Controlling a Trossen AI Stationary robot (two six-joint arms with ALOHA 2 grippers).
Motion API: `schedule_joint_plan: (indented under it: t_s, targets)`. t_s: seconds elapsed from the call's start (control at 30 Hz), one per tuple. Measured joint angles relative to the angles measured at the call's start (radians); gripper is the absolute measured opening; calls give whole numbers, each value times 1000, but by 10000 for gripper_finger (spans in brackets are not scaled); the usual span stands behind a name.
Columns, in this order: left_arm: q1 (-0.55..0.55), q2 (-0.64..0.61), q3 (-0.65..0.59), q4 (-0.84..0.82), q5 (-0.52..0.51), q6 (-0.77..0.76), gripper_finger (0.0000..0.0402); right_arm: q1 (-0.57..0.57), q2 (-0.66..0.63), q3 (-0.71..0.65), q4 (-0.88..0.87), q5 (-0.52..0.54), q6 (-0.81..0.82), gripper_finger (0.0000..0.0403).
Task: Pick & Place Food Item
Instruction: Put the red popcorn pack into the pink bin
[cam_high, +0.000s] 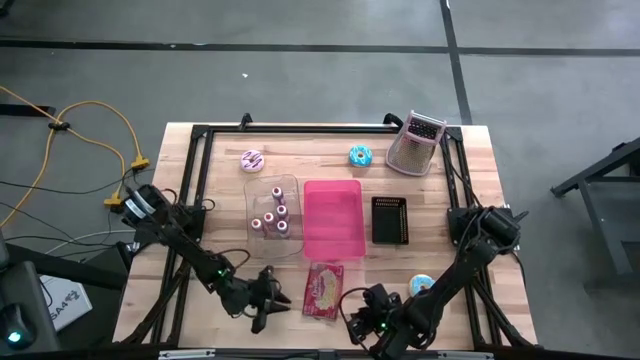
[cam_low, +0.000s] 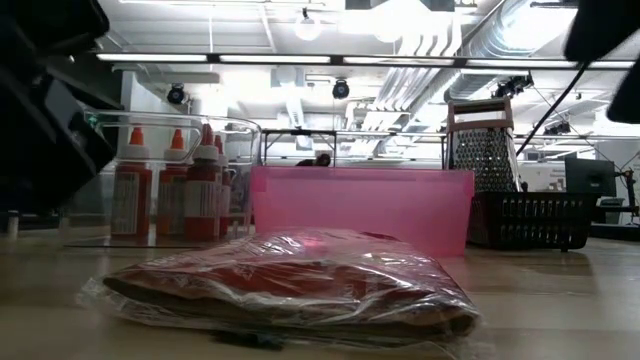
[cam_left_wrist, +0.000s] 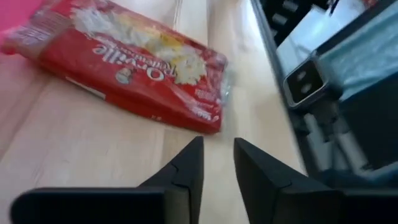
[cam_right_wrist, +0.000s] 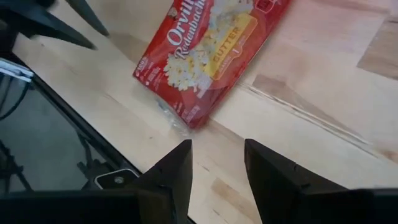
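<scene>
The popcorn packet (cam_high: 323, 289), red and wrapped in clear film, lies flat on the wooden surface (cam_high: 470, 200) near its front edge, just in front of the pink bin (cam_high: 333, 218) and apart from it; in the low view the packet (cam_low: 290, 282) fills the foreground with the bin (cam_low: 360, 208) standing behind. The left gripper (cam_high: 268, 305) sits just beside the packet on its left, not touching it, and its own camera shows the packet (cam_left_wrist: 124, 62) lying a little ahead of the jaws, which stand slightly spread with a narrow gap and hold nothing. The right gripper (cam_high: 365, 318) hangs near the packet's front right corner, also apart from it; seen from its wrist, the packet (cam_right_wrist: 208, 53) lies beyond the jaws, which are spread and empty. Left of the bin is a clear tray (cam_high: 273, 212) holding small bottles (cam_high: 270, 218), and right of it a black basket (cam_high: 390, 220). Farther back lie a pink donut (cam_high: 252, 160), a blue donut (cam_high: 360, 155) and a metal grater (cam_high: 417, 143) at the far right. Another blue donut (cam_high: 421, 285) rests near the right arm, toward the front.
</scene>
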Motion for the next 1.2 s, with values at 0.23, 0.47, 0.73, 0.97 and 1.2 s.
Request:
schedule_joint_plan:
  t_s: [0.23,0.47,0.73,0.97,1.2]
  targets:
    - [5,101,105,-59,-6,186,11,11,0,0,3,6,18,133]
    - [49,97,119,-159,-17,191,1,14,0,-51,62,14,36,133]
    - [65,97,119,-170,-1,235,1,14,0,-209,329,64,74,133]
    - [84,97,119,-169,4,243,1,-13,0,-275,437,58,105,133]
    - [115,97,119,-169,58,244,1,-62,0,-275,438,47,109,133]
